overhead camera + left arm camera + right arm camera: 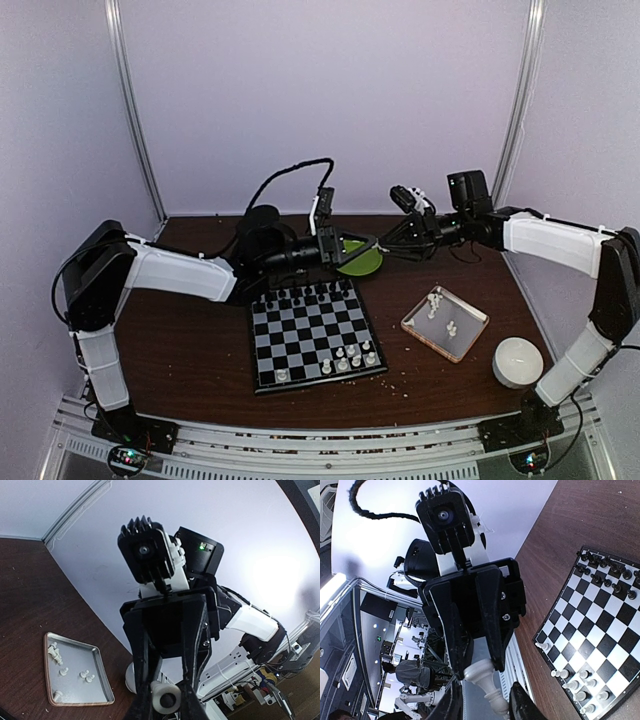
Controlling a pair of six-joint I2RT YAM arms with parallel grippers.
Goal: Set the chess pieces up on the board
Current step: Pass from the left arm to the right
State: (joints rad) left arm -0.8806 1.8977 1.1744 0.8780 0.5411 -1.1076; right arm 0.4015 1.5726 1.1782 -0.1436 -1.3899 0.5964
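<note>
Gripping a white chessman [482,677] by its broad base, the left gripper [480,667] has its fingers clamped on it in mid-air, beyond the board's 1 o'clock corner. The right gripper [486,706] faces it tip to tip. Its fingers [522,707] stand apart, one on either side of the chessman's narrow upper end, with a sliver of gap showing.

The chessman looks like glossy white plastic. It has a flared foot, a waisted stem and a ridged collar. From the left wrist, its underside is a round disc with a dark centre.

The board [300,340] lies flat at the middle of the dark, wood-grained table [190,340]. It is a square of black and pale grey checks inside a thin black rim. Black chessmen [305,296] line its 12 o'clock edge, and a handful of white pieces [352,355] cluster at its 5 o'clock corner.

At the board's 3 o'clock sits a silvery metal square tray [470,330] with rounded corners and a coppery edge, with a few more white men lying in it. A green disc [362,264] lies under the two grippers. A squat white round tub [518,362] stands at the tray's 5 o'clock.
</note>
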